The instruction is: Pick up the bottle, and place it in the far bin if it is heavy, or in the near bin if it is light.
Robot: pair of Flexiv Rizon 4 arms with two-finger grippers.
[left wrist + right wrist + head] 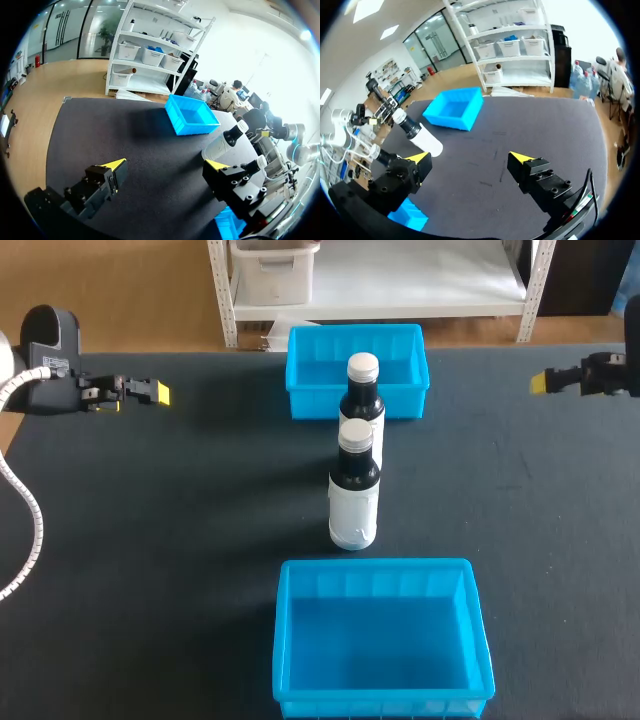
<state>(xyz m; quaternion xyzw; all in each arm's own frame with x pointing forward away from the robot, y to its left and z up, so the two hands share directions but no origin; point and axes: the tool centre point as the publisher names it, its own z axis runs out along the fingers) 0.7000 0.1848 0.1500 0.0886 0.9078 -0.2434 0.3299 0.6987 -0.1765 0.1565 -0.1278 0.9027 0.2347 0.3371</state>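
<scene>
Two dark bottles with white labels and white caps stand upright in the middle of the table. The far bottle (362,398) (223,143) (421,138) is just in front of the far blue bin (310,400) (192,127) (446,119). The near bottle (354,492) (256,163) (383,156) stands a little short of the near blue bin (375,567) (229,223) (409,213). My left gripper (150,392) (166,166) hangs open at the far left, well away from the bottles. My right gripper (545,382) (470,157) hangs open at the far right, holding nothing.
Both bins hold nothing. The dark table mat (180,520) is bare on either side of the bottles.
</scene>
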